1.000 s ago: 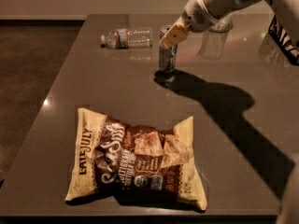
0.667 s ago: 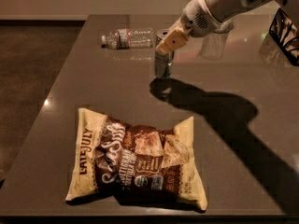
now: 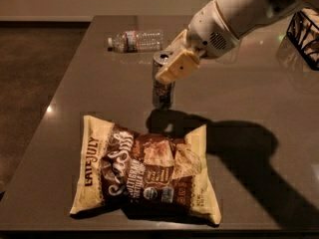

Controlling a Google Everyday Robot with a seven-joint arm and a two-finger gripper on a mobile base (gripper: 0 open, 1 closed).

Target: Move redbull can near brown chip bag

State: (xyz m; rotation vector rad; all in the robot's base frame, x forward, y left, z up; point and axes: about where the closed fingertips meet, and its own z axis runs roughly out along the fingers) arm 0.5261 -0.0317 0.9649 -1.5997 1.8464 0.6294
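- Tan-fingered, white-armed gripper (image 3: pixel 167 69) clasps slim silver-and-blue metal redbull can (image 3: pixel 163 89) above glossy dark-grey table (image 3: pixel 75 83).
- Camera-side of the gripper: large crinkled cream-and-brown chip bag (image 3: pixel 144 173), dark "Late July" lettering, pictured tortilla chips.

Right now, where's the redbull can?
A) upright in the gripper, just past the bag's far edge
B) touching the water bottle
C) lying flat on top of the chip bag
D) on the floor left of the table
A: the redbull can stands upright with the gripper closed on its upper part, just beyond the far edge of the brown chip bag and not on it.
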